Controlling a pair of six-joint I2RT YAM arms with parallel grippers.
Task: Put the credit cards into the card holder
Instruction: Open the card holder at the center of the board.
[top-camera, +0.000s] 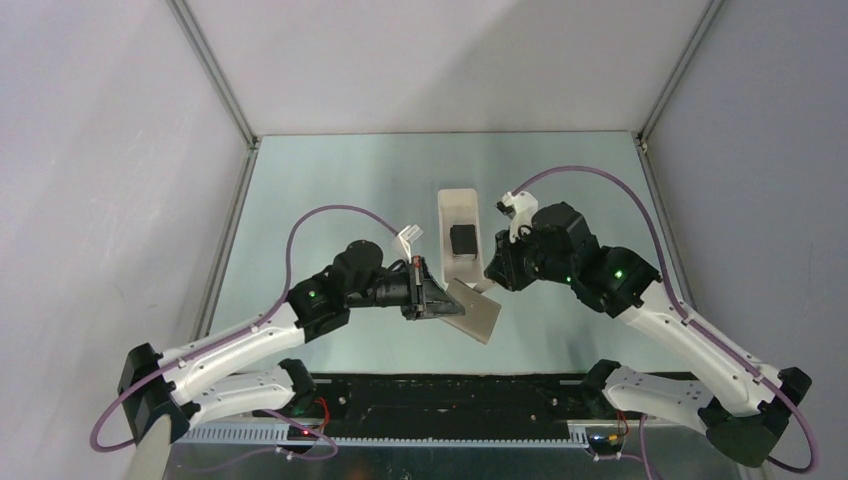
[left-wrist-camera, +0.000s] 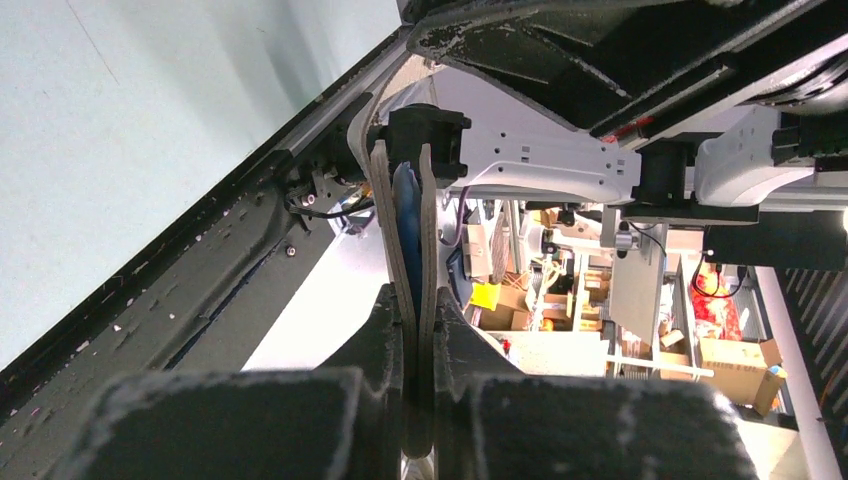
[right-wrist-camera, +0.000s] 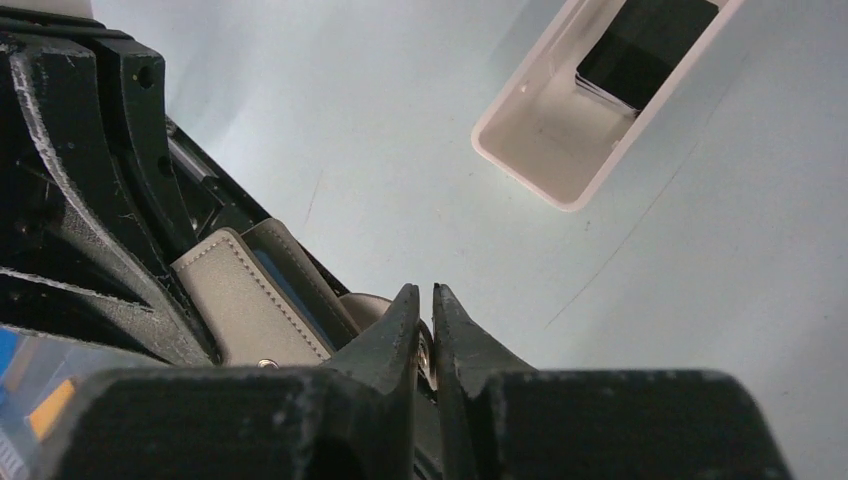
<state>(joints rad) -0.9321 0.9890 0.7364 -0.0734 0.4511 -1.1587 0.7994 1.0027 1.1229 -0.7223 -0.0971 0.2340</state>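
The holder (top-camera: 478, 312) lies just below the centre of the top view, held tilted by the left gripper (top-camera: 443, 302). Its jaws are clenched on both leaves at the holder's left edge. The left wrist view shows the leaves edge-on and slightly parted, with blue lining between them. The right gripper (top-camera: 495, 275) meets the holder's upper right edge, its jaws drawn almost together on a thin pale part, apparently the strap tab. The cards (top-camera: 462, 240) lie stacked in the tray (top-camera: 458, 200), just above the holder in the frame. The holder is judged light and soft: its leaves flex, so it needs a firm hold on one side and a pull on the free leaf to open the pocket. The cards are judged thin, stiff and slick. Lying flat between the tray walls, each is best taken by an exposed edge.
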